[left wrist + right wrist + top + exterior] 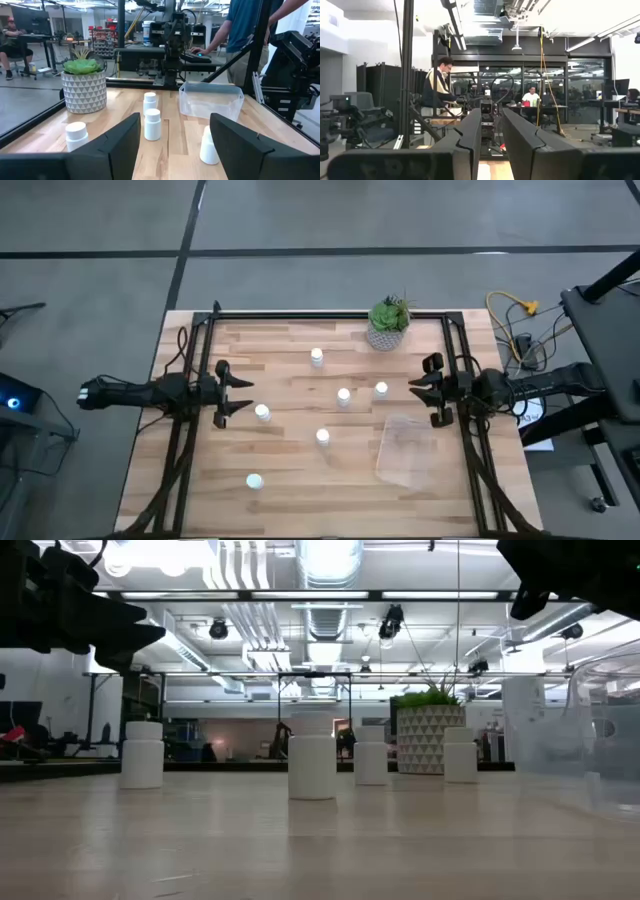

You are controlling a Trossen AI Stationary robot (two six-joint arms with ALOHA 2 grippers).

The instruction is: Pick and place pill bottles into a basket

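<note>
Several small white pill bottles (344, 395) stand upright on their bases, scattered over the wooden table (290, 500). The clear basket (405, 448) sits on the table's right half, toward the near edge. My left gripper (232, 395) hovers open over the left side, and the closest bottle (262, 412) stands just beyond its near fingertip. In the left wrist view the fingers of that gripper (175, 120) frame the bottles (152, 124) and the basket (210, 100) without touching them. My right gripper (425, 390) waits partly open at the right side, its fingers (491, 112) holding nothing.
A potted green plant (388, 323) in a pale patterned pot stands at the far edge, right of centre. Black frame rails (190, 440) run along both table sides. Beyond the table, a person (250, 25) stands at a workstation.
</note>
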